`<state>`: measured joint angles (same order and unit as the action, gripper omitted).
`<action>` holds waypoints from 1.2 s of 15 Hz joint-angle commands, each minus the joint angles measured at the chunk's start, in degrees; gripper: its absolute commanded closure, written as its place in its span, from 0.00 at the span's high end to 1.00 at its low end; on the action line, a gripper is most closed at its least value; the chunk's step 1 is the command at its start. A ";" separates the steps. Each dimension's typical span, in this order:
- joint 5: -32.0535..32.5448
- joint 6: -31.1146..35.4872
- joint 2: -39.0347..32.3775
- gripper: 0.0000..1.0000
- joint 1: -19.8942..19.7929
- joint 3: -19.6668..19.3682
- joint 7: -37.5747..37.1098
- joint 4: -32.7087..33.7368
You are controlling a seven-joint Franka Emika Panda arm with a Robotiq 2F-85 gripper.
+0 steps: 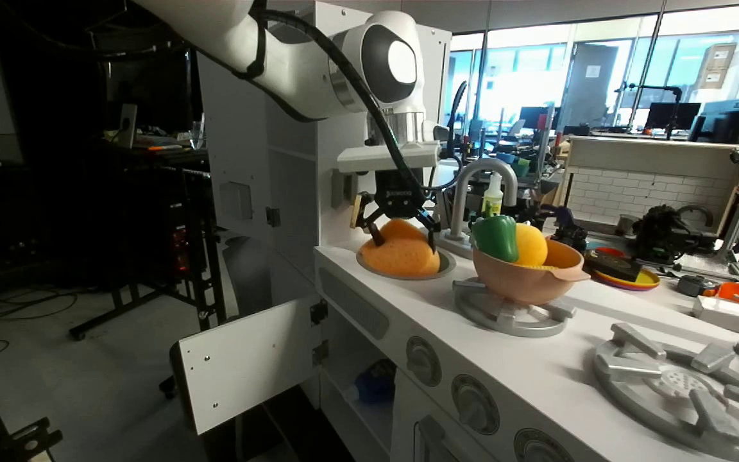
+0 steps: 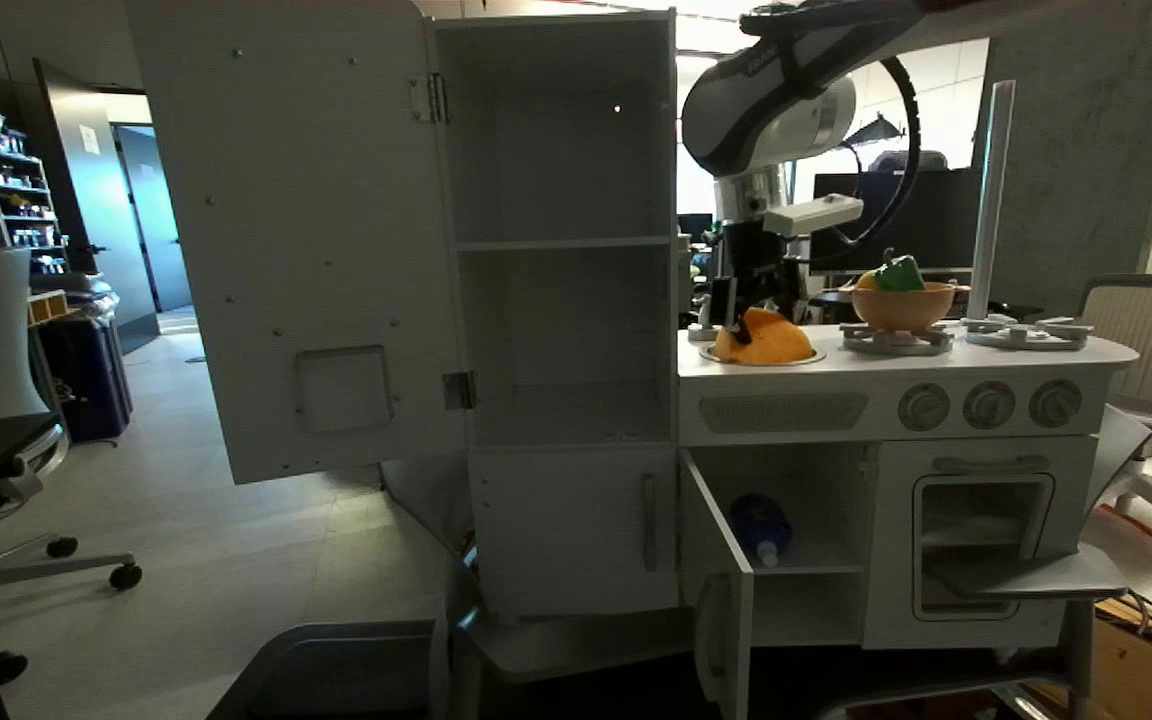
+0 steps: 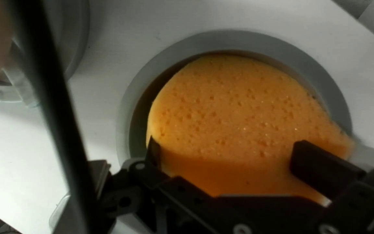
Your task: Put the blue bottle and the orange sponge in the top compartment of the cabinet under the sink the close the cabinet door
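The orange sponge (image 3: pixel 239 104) sits in the round grey sink (image 3: pixel 232 37), its domed top rising above the rim. My gripper (image 3: pixel 226 152) points down over it with jaws wide apart, one finger on either side of the sponge; whether the pads touch it I cannot tell. In an exterior view the fingertips (image 1: pixel 376 236) overlap the sponge's upper part. Below the counter, the blue bottle (image 2: pixel 758 525) lies on the upper shelf of the cabinet (image 2: pixel 831 500), white cap toward the front. The cabinet door (image 2: pixel 721 590) stands swung outward, seen from its inner face in an exterior view (image 1: pixel 247 366).
A silver faucet (image 1: pixel 472 167) curves up behind the sink. Beside the sink, a pinkish bowl (image 1: pixel 526 282) of toy food rests on a burner (image 1: pixel 523 327). The tall white unit (image 2: pixel 566 240) adjoins the counter, its large door (image 2: pixel 316 250) standing open.
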<state>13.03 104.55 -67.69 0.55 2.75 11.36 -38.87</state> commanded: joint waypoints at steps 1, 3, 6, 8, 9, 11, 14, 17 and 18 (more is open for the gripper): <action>-0.58 -1.21 -3.91 1.00 0.66 0.57 0.62 4.35; -0.66 -0.90 -4.51 1.00 0.65 0.68 0.82 5.04; -0.63 -0.66 -5.02 0.74 0.85 0.68 0.94 5.80; -0.58 -0.53 -5.23 0.60 0.91 0.66 0.97 6.07; -0.55 -0.68 -5.21 0.53 1.04 0.64 0.86 6.27; -0.56 -0.57 -5.61 0.39 1.00 0.65 0.97 6.68; -0.52 -0.56 -6.01 0.18 1.00 0.62 1.00 7.12; -0.56 -1.30 -5.77 0.01 0.77 0.75 2.07 7.12; -0.40 -1.89 -4.74 0.00 0.66 0.70 2.92 6.78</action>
<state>13.15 104.55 -71.19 1.02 2.74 12.31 -34.28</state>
